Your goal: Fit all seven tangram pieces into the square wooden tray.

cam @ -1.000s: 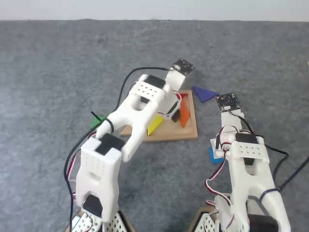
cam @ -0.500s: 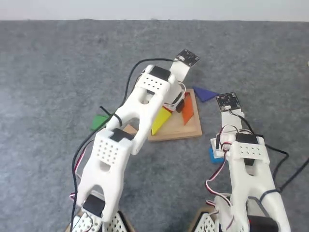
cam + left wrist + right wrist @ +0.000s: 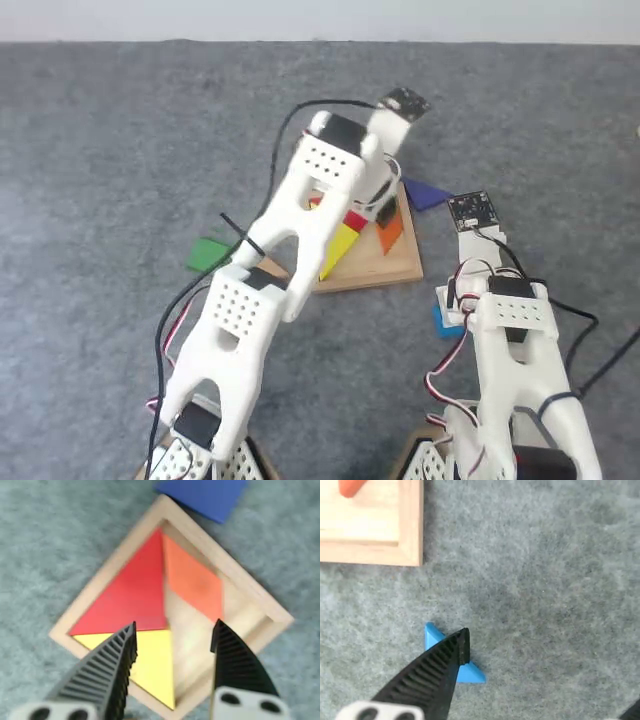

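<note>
- Left pincer (image 3: 172, 650) hangs spread and empty over the tray (image 3: 110, 571) — inside lie a red piece (image 3: 130, 595), an orange piece (image 3: 192, 580) and a yellow piece (image 3: 150, 660).
- Right pincer (image 3: 547, 677) is spread, one finger at a light-blue triangle (image 3: 432, 635) on the surface (image 3: 100, 150).
- Dark-blue piece (image 3: 205, 495) lies just beside the tray — green piece (image 3: 208, 253) lies apart.

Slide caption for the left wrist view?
Open left gripper over wooden tray with red triangle, orange piece, yellow triangle inside; blue piece outside.

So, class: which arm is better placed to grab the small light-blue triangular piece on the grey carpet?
Right. Its gripper is right over the light-blue triangular piece; the left gripper is open above the square wooden tray.
</note>
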